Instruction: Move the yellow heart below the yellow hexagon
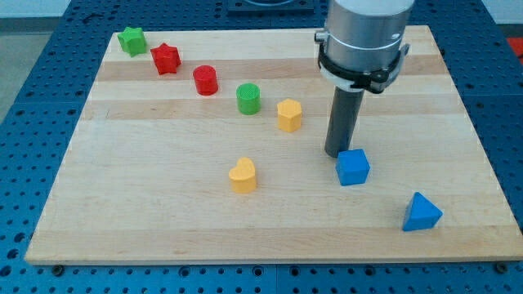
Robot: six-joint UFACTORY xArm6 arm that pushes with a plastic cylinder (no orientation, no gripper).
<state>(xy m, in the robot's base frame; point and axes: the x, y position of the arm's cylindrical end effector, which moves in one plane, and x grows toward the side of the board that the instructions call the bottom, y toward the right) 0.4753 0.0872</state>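
Right of the board's middle, the rod's tip (336,153) rests on the wood with nothing held; it is a bare rod that can only push. It stands just beside the blue cube (353,167), at that block's upper-left corner, possibly touching it, though the view does not settle that. The yellow heart (243,175) lies well to the view's left of the tip, near the board's centre. The yellow hexagon (289,115) sits above the heart and somewhat to its right, with the green cylinder (249,99) just beside it on the left.

By the look of it, the task is at the approach step: the heart appears untouched and is not yet straight under the hexagon. The next move probably calls for bringing the tip round to the heart's left side, then nudging it toward the view's right until it lines up beneath the hexagon. The path should skirt the blue cube so that block is not dragged along.
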